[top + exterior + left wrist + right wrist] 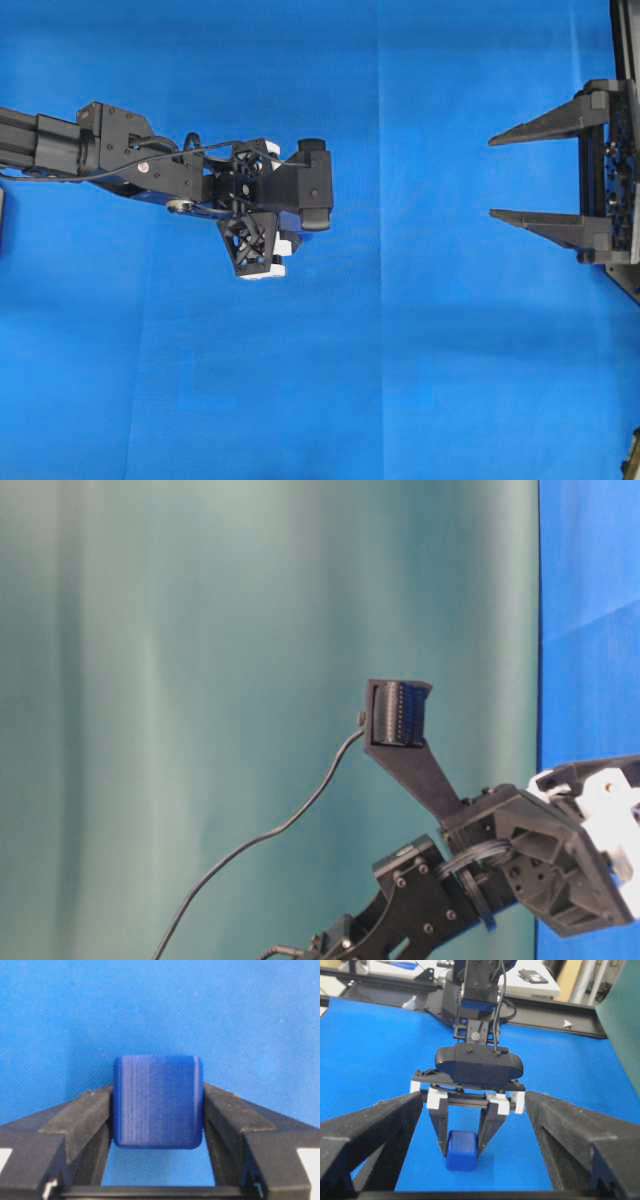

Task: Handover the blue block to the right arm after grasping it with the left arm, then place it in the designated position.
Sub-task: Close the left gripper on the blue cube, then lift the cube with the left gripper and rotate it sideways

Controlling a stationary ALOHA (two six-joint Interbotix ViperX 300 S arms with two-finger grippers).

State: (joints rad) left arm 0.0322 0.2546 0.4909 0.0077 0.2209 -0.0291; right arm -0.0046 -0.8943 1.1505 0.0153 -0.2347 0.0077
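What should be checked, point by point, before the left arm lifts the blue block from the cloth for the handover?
1. Blue block sits between the fingers of the left gripper: ok.
2. Both fingers touch the block's sides: looks ok in the left wrist view, but firmness cannot be told.
3. Block is centred and square in the grip, not tilted: ok.
4. Block is off the blue cloth: not ok, in the right wrist view it seems to rest on it.
5. Right gripper is open for receiving: ok.
6. Space between the two grippers holds nothing in the overhead view: ok.
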